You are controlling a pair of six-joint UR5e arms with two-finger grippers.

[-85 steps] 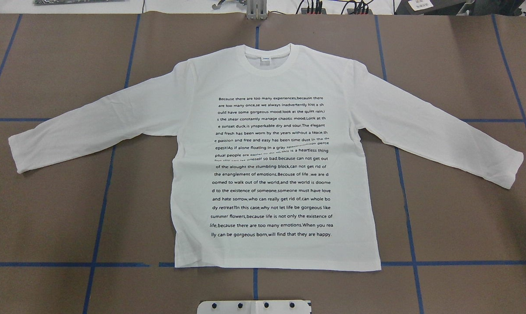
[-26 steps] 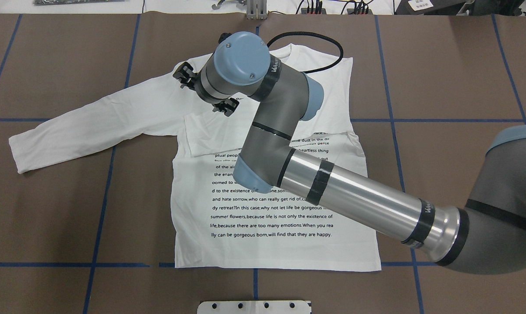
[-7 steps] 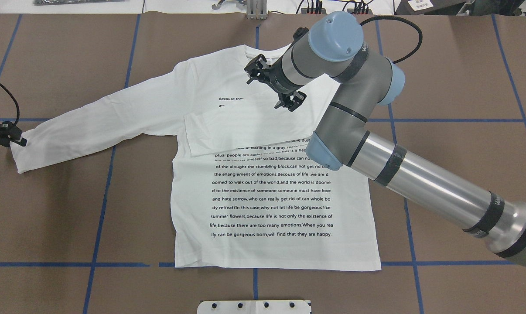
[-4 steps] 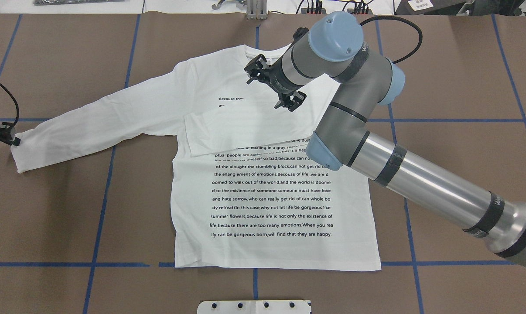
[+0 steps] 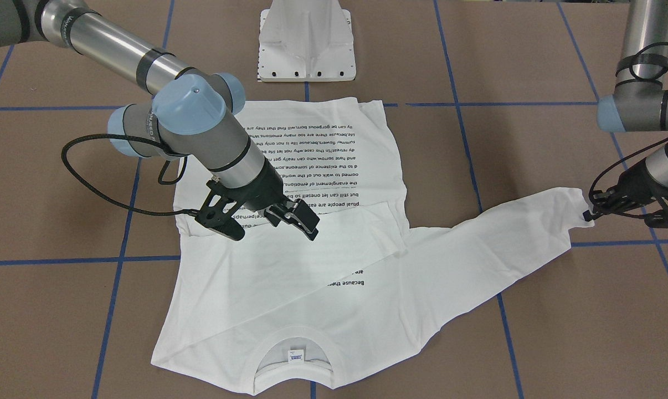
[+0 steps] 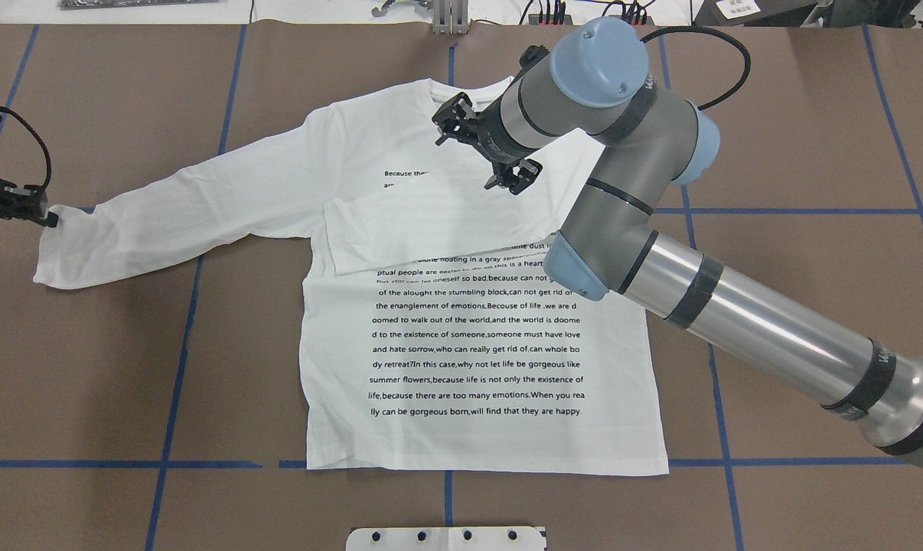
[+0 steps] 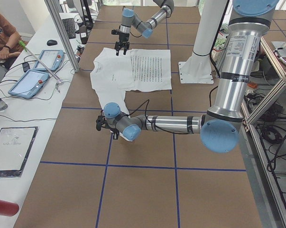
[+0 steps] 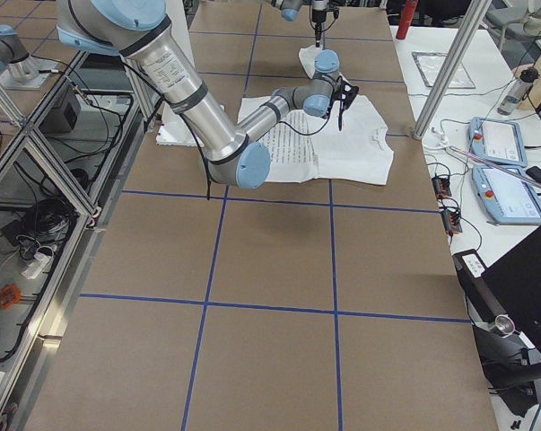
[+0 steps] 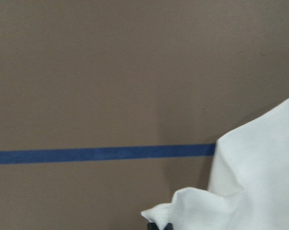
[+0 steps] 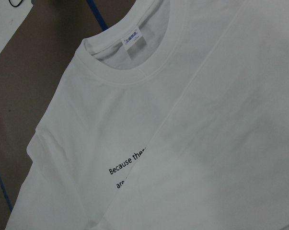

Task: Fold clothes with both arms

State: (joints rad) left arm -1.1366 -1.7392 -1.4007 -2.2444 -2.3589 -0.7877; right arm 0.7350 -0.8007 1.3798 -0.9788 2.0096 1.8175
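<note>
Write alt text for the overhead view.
A white shirt lies flat on a brown table, one sleeve folded across its chest. The open right gripper hovers over that fold, and at the view's left edge the left gripper pinches the cuff of the outstretched sleeve.

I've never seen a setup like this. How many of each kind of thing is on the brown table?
white T-shirt: 1
robot arms: 2, the left arm and the right arm
white pedestal base: 1
Total: 4
</note>
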